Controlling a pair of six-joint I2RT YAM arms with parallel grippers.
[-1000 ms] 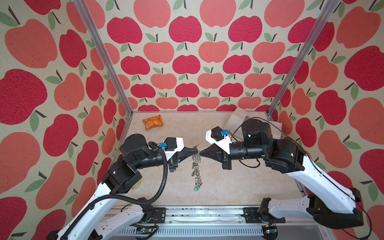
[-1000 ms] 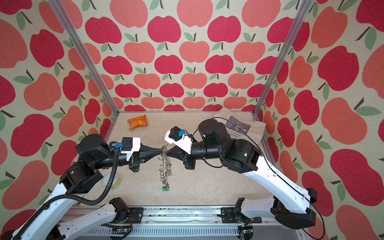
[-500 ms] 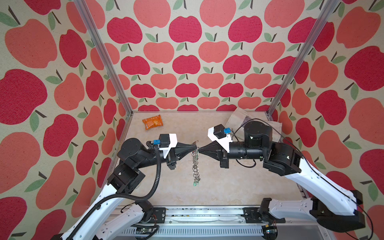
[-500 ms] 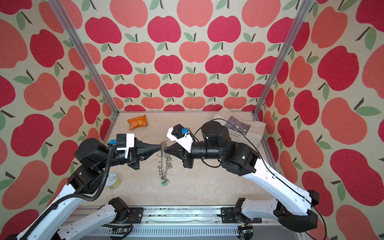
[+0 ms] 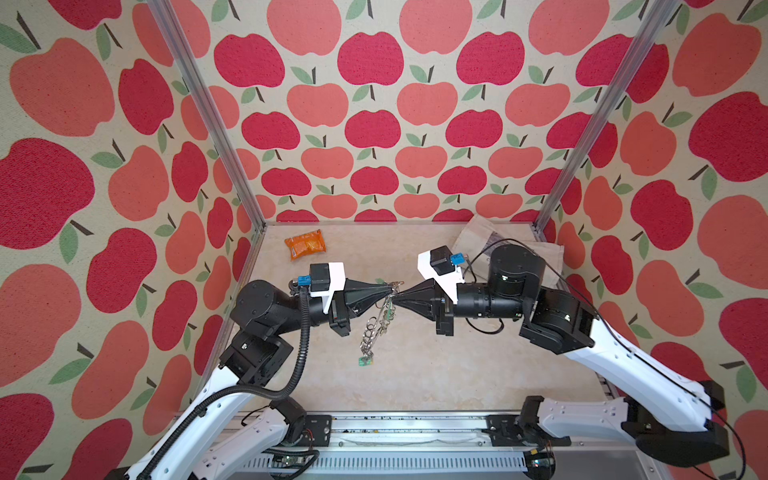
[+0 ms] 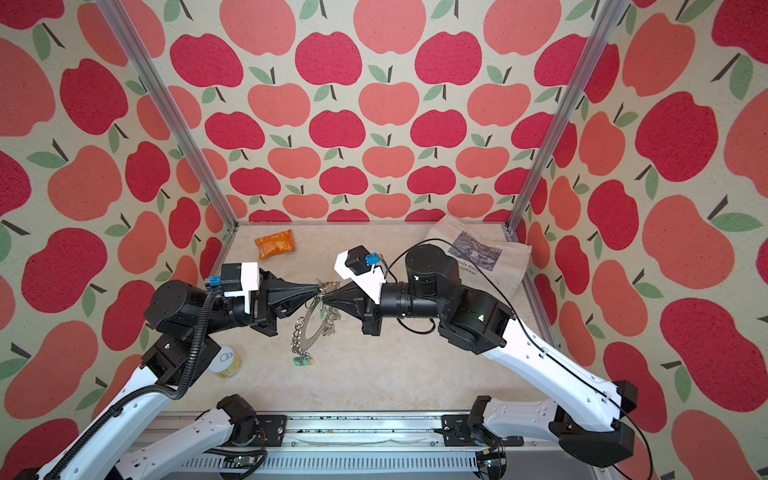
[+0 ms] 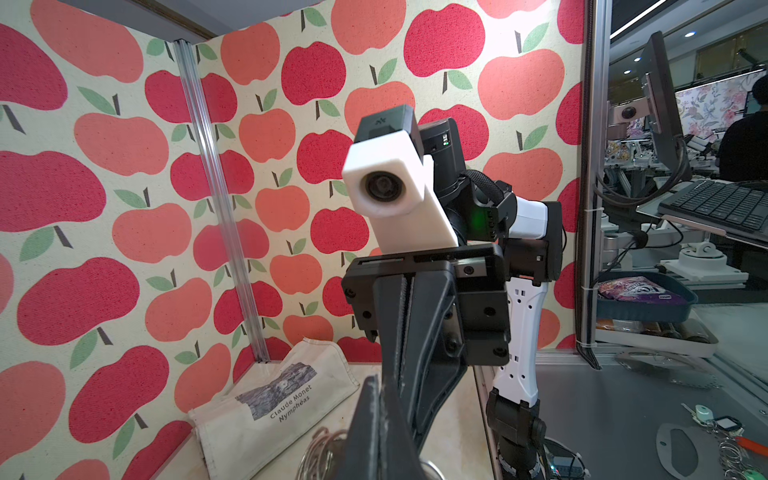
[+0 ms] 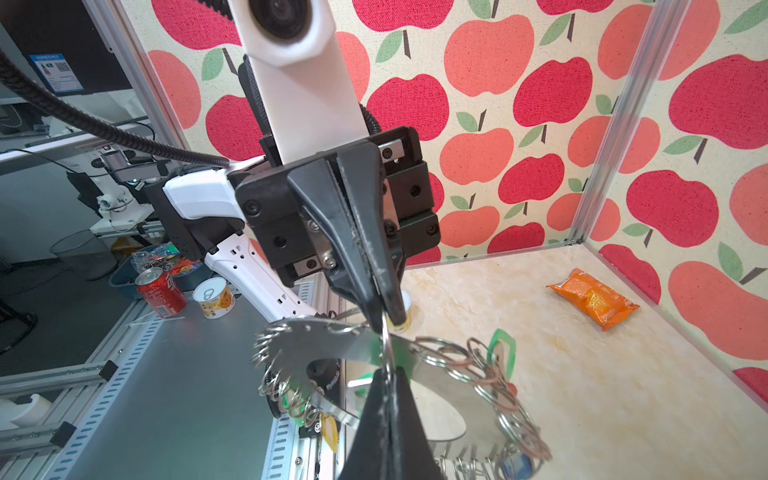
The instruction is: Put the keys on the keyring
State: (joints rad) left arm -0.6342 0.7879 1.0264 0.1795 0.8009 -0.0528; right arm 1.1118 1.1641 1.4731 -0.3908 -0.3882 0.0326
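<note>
At the keyring's [image 8: 316, 345] bottom, the keys [image 6: 302, 360] blur together indistinctly.

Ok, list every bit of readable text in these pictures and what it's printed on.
"Claude Monet Nymphéas": on the cloth bag, under a grey picture.
Red can: white script, too blurred to read.
Blue sticker with a QR code: too small to read.
Orange packet: print unreadable.

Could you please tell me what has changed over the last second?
The keyring, pinched at its top between the left gripper and right gripper, swung its lower end toward the left arm and slightly up, turning its flat face more into view. Both grippers remain at its top; the orange packet stayed put.
</note>
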